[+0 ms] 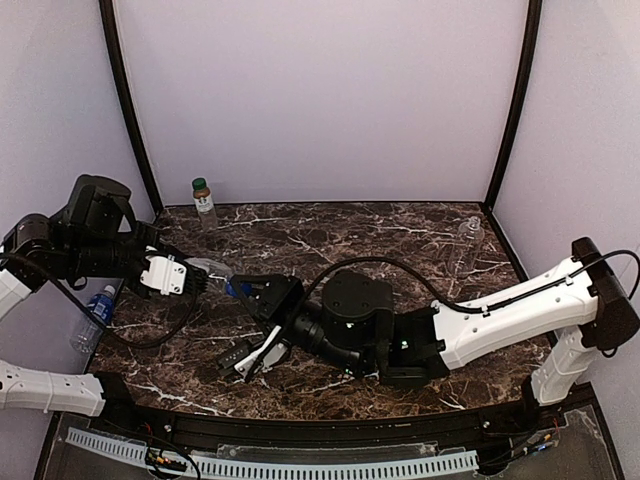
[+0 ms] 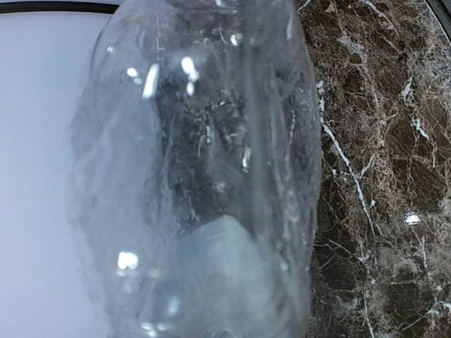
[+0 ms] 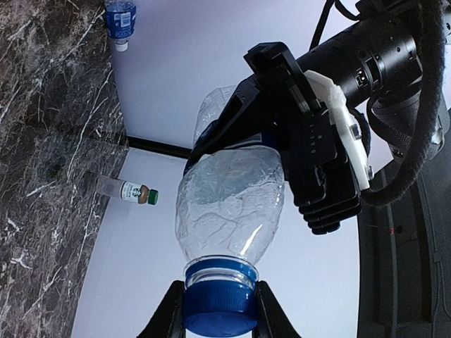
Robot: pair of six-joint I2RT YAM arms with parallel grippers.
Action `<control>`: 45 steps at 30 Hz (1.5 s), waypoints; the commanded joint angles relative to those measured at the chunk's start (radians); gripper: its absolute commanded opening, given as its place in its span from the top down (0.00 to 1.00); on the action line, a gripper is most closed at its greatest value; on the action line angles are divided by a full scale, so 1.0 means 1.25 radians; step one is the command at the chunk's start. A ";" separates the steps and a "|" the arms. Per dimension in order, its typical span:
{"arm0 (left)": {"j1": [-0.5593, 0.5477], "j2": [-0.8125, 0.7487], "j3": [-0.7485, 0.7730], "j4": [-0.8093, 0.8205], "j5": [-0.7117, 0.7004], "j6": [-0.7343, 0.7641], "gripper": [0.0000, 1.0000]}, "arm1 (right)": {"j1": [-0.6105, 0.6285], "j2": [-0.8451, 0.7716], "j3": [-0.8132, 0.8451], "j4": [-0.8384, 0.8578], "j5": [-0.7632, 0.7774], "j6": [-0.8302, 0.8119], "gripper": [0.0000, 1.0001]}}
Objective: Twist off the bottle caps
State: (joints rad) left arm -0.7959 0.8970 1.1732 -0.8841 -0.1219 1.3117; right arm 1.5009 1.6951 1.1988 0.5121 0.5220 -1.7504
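My left gripper (image 1: 170, 275) is shut on a clear blue-labelled bottle (image 1: 210, 268) and holds it level above the table, its blue cap (image 1: 232, 288) pointing right. The bottle fills the left wrist view (image 2: 197, 176) and hides the fingers there. My right gripper (image 1: 252, 293) is shut on that cap. In the right wrist view the cap (image 3: 220, 306) sits between both fingertips (image 3: 169, 317), with the left gripper (image 3: 310, 141) clamped on the crumpled body (image 3: 229, 204).
A brownish bottle with a green cap (image 1: 204, 200) stands at the back wall, also in the right wrist view (image 3: 130, 192). A blue-labelled bottle (image 1: 95, 315) lies at the left table edge. A clear bottle (image 1: 468, 232) stands at the back right.
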 commanded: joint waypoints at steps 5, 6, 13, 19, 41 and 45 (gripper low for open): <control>0.012 -0.011 0.049 -0.092 -0.014 -0.046 0.90 | 0.002 -0.001 0.011 0.177 0.021 0.017 0.78; 0.012 -0.009 0.054 -0.093 -0.010 -0.051 0.90 | 0.001 -0.003 0.012 0.171 0.019 0.030 0.75; 0.013 -0.006 0.076 -0.095 0.011 -0.076 0.91 | -0.008 0.005 0.010 0.189 0.023 0.050 0.47; 0.013 0.000 0.093 -0.094 0.020 -0.090 0.91 | -0.010 -0.013 0.026 0.149 0.019 0.130 0.65; 0.014 0.000 0.068 0.040 -0.085 -0.107 0.91 | -0.408 -0.348 -0.252 -0.299 -0.203 1.313 1.00; 0.014 0.003 0.071 0.042 -0.087 -0.106 0.91 | -0.529 -0.356 -0.390 -0.295 -0.333 1.574 1.00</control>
State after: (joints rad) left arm -0.7830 0.8986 1.2678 -0.8505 -0.2218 1.1923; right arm 0.9386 1.2446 0.8429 0.2176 0.3088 -0.2295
